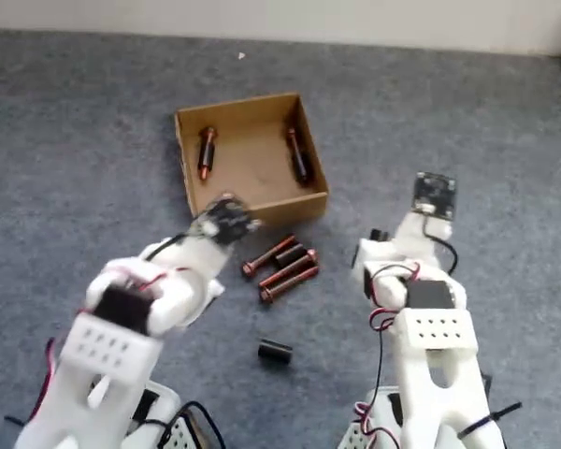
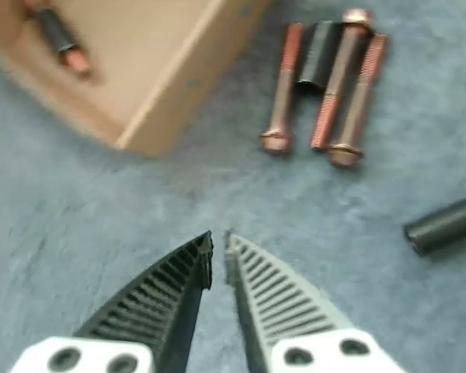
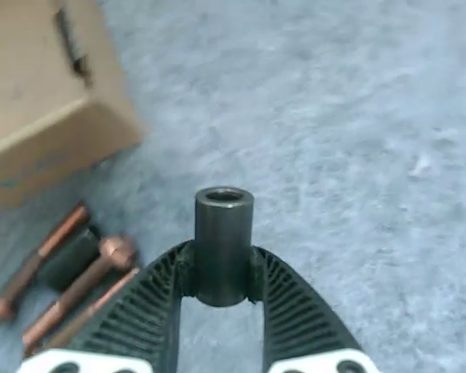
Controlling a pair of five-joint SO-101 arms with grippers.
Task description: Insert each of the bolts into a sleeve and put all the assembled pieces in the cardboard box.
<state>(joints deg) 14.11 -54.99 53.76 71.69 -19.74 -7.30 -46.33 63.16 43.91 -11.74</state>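
My right gripper (image 3: 221, 268) is shut on a black sleeve (image 3: 224, 245), held upright with its bore showing, above the carpet to the right of the box. My left gripper (image 2: 217, 250) is slightly open with nothing in it, hovering over carpet near the box's front corner. Three copper bolts (image 2: 338, 78) lie side by side with a black sleeve (image 2: 318, 54) between them, in front of the cardboard box (image 1: 304, 201). Another loose sleeve (image 1: 274, 353) lies nearer the arms. Two assembled pieces (image 1: 206, 152) (image 1: 297, 154) lie inside the box.
Grey carpet (image 1: 467, 122) covers the whole work surface. The box's front wall (image 2: 179, 78) stands close beyond my left gripper. A pale wall strip runs along the far edge.
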